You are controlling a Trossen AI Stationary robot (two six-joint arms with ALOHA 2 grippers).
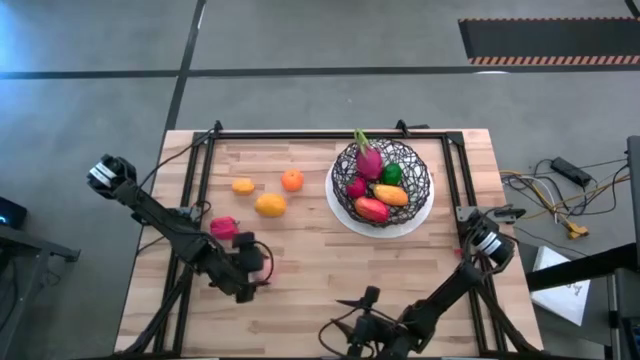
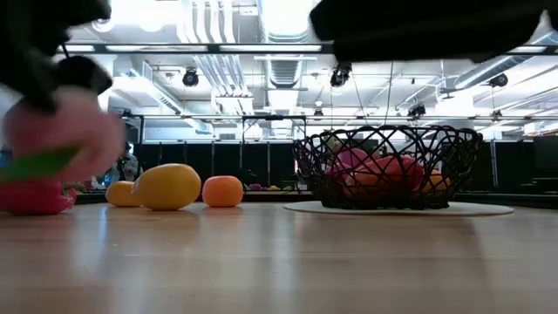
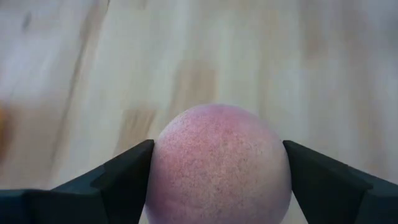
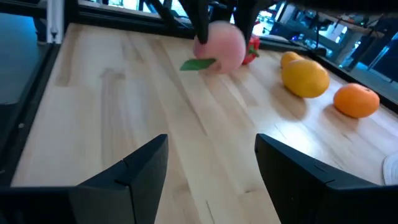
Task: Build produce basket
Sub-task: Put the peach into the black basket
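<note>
**Pale pink fruit caught between the left jaws**

While the wire basket (image 1: 382, 186) sat on its white plate at the far right of the tabletop (image 1: 330, 270), it held a pink dragon fruit (image 1: 369, 160) with green, red and orange pieces around it. Three orange and yellow fruits (image 1: 270, 205) lay loose to its left, with a red piece (image 1: 224, 227) nearer the front. The left gripper (image 3: 217, 171) reached low over the tabletop's left front, its jaws set against both sides of a round, speckled pale pink fruit (image 3: 219, 163) with a green leaf. The right gripper (image 4: 211, 163) waited at the front edge, near the middle, arm bent low, jaws standing apart with nothing between them.
</note>
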